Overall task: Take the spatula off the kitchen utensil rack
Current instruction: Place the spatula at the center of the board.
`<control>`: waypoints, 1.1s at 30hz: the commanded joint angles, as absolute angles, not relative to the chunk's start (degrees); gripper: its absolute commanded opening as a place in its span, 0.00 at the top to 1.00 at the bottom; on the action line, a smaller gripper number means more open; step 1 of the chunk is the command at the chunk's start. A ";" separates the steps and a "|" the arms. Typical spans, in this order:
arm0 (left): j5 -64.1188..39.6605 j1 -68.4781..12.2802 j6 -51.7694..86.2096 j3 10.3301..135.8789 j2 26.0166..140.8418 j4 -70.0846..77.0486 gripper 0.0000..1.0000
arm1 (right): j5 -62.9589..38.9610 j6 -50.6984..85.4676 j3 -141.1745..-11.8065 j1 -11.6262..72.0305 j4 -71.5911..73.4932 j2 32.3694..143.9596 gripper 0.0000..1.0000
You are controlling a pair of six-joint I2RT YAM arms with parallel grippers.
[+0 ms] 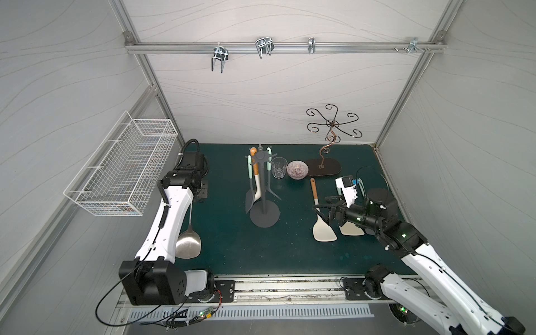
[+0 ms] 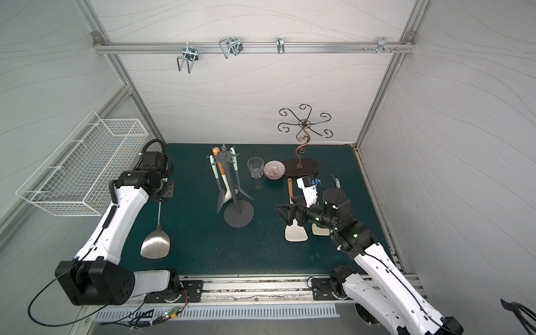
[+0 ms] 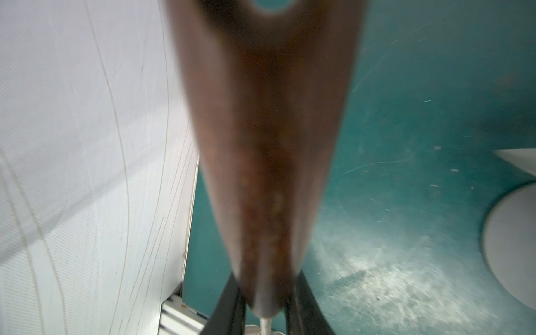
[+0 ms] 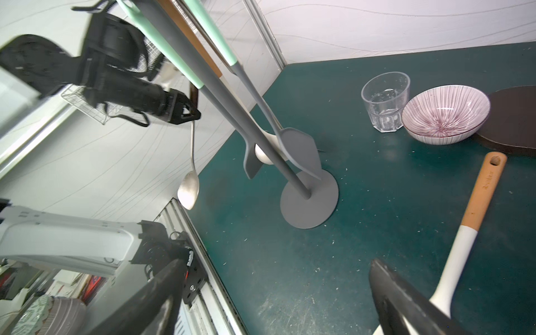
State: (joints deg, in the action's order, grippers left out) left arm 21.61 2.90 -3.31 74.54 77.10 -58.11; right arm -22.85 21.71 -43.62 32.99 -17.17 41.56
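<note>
A steel spatula [image 1: 188, 240] with a brown handle [image 3: 266, 145] hangs blade-down at the mat's left side, well left of the kitchen utensil rack [image 1: 264, 216]. My left gripper [image 1: 199, 191] is shut on the handle's lower end, its jaws pinching it in the left wrist view [image 3: 265, 307]. The dark-grey rack [image 4: 309, 203] stands mid-mat; grey mint-handled utensils [image 1: 250, 200] and a white spoon hang from its crown [image 2: 223, 156]. My right gripper [image 1: 320, 204] is open and empty above a white wood-handled spatula [image 1: 323, 229] lying on the mat.
A glass [image 1: 279, 167], a striped bowl [image 1: 296, 169] and a bronze wire stand [image 1: 323, 168] sit behind the right arm. Another white spatula [image 1: 351, 230] lies partly under that arm. A white wire basket [image 1: 121, 171] hangs on the left wall.
</note>
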 commanded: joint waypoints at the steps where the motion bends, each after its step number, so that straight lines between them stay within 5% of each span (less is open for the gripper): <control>1: 23.23 5.47 -5.55 75.48 80.07 -54.98 1.00 | -25.32 23.29 -42.81 33.31 -17.52 40.40 0.01; 13: 25.82 9.54 -8.06 86.88 102.07 -56.21 1.00 | -26.40 27.11 -36.69 33.31 -16.42 32.65 0.01; 33: 32.02 11.91 -9.43 87.45 116.04 -55.64 1.00 | -28.15 25.07 -32.16 33.31 -15.22 32.79 0.01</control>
